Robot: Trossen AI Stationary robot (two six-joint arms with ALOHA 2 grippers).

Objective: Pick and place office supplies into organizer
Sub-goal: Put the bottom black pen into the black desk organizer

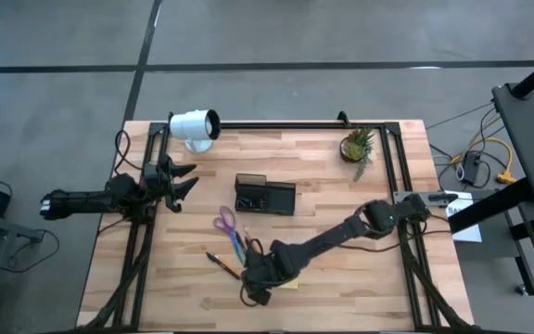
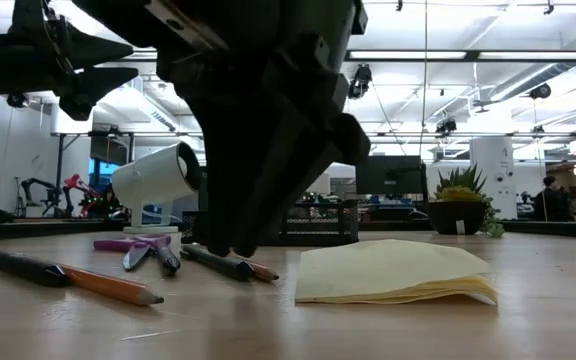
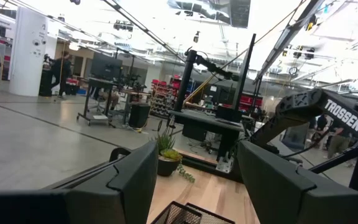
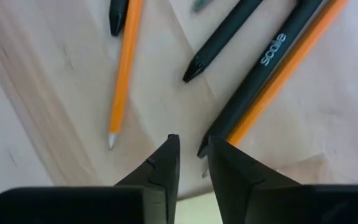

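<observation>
While the right gripper (image 4: 190, 152) is held low over the table with its fingers drawn close, a narrow gap still between them and nothing yet caught, the grasp must be judged unfinished. A black pen (image 4: 263, 74) and an orange pencil (image 4: 284, 78) lying against it are seen just ahead of the fingertips, the pen's tip almost at the gap; a second pencil (image 4: 124, 68) lies off to one side, apart from the fingers. One item only should be taken, so the fingers should be set astride the pen alone and squared across its length before being closed fully, lest the pencil beside it be pinched too or rolled away. The sticky pad (image 2: 388, 272) lies just beside the gripper and the scissors (image 1: 225, 223) a little beyond. The organizer (image 1: 265, 195) stands farther off, past the scissors, and a clean lift is needed before any carry there. The left gripper (image 1: 184, 181) waits spread open and empty, well apart at the table's far side.
</observation>
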